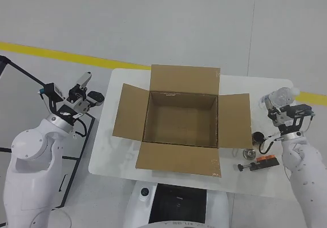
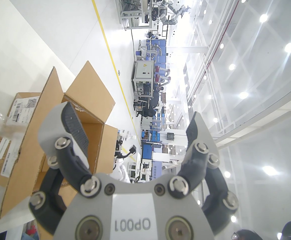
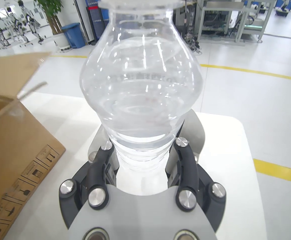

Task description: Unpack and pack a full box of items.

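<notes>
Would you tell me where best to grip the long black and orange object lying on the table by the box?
Probably its middle, from straight above, closing across the narrow width: the black and orange object lies flat on the white table, stretched sideways, clear of the cardboard box.

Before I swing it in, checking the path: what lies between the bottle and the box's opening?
In the top view, just the box's folded-out flap and a bare strip of table; the small parts sit off that line, nearer the robot.
</notes>
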`<action>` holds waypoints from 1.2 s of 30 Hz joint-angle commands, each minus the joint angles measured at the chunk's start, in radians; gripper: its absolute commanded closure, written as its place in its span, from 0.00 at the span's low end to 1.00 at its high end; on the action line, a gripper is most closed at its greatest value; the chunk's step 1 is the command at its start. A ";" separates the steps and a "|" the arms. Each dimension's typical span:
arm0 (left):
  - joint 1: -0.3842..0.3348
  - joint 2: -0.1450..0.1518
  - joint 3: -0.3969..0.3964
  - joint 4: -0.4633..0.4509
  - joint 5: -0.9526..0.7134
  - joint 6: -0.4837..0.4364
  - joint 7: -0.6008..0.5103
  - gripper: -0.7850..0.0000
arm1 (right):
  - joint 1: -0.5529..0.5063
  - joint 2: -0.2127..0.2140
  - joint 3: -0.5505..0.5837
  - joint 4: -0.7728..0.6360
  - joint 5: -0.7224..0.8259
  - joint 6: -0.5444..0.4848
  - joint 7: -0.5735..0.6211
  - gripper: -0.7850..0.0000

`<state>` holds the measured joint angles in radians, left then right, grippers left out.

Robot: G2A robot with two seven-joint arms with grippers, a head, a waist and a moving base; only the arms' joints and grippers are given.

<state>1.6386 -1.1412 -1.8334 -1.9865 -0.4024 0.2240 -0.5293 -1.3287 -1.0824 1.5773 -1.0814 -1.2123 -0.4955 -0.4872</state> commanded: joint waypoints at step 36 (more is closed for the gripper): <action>0.000 0.000 0.000 0.000 0.000 0.000 0.000 0.00 | 0.020 0.006 -0.233 -0.502 0.663 -0.120 0.990 1.00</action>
<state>1.6386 -1.1412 -1.8334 -1.9865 -0.4024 0.2240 -0.5293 -1.3090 -1.0764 1.3439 -1.5835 -0.5516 -0.6153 0.5026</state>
